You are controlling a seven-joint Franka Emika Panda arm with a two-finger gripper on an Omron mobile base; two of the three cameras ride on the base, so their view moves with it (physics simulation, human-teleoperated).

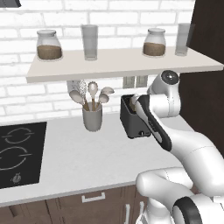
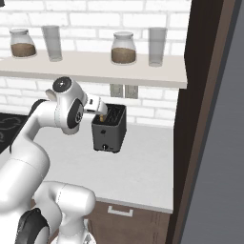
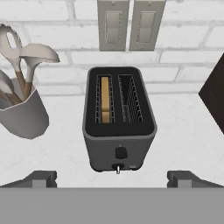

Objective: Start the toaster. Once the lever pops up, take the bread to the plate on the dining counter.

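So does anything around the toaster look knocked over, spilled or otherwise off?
Nothing stands out. The toaster stands upright on the worktop with the bread in one slot, and the utensil cup beside it is upright.

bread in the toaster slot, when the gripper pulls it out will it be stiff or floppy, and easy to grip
The bread stands on edge in the left slot of the toaster, flat and unbent, so it is probably stiff. It looks thin, so likely light, possibly crumbly under a hard pinch. Little of it rises above the slot, so the open gripper may find scant edge to grasp.
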